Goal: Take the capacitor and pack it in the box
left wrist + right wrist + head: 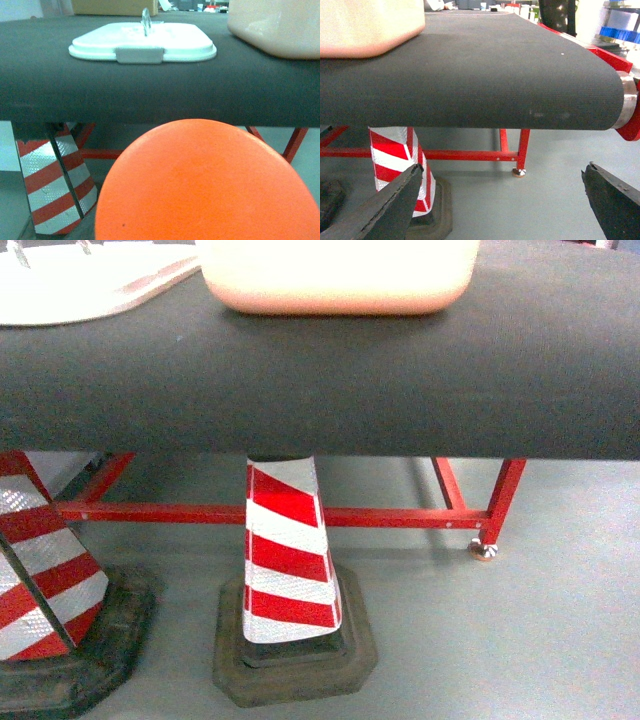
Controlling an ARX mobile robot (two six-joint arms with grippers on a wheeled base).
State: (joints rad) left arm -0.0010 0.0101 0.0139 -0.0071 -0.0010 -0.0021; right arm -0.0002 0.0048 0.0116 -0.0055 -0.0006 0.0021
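On the dark belt (400,370) in front of me, the pale pink box (338,275) sits at the near middle, with its white lid (142,42) lying flat to the left of it, apart from it, grey clip facing me. My right gripper (502,200) hangs below the belt's edge, fingers (390,205) spread wide, holding nothing. My left gripper holds the capacitor; its orange dome (205,185) fills that wrist view. Red-and-white striped cones (290,560) stand on the grey floor (520,640) beneath the red frame (400,517).

Even, bright overhead light washes out the pink box (338,275) and white lid (142,42), leaves soft shadow under the bench (400,380), and an orange blur (207,182) fills the left wrist view.
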